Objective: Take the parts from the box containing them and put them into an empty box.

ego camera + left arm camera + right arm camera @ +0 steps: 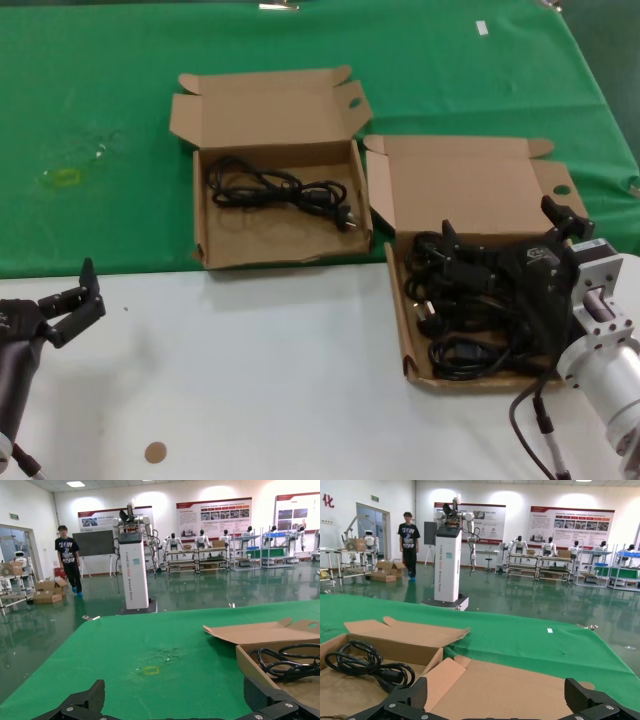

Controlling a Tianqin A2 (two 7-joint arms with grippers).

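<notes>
Green cloth covers the far tabletop. Right brown cardboard box holds piled black power cables; the right pincer hangs wide open above them. Left cardboard box contains one cable. Near left, the left pincer waits open, empty.

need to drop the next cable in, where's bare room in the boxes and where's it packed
Bare room: the left box has open cardboard floor in its near half, below the single cable coiled toward its far side. Crowded: the right box is piled with cables, and the right gripper hangs open over it. The left gripper waits open, above the white table.
</notes>
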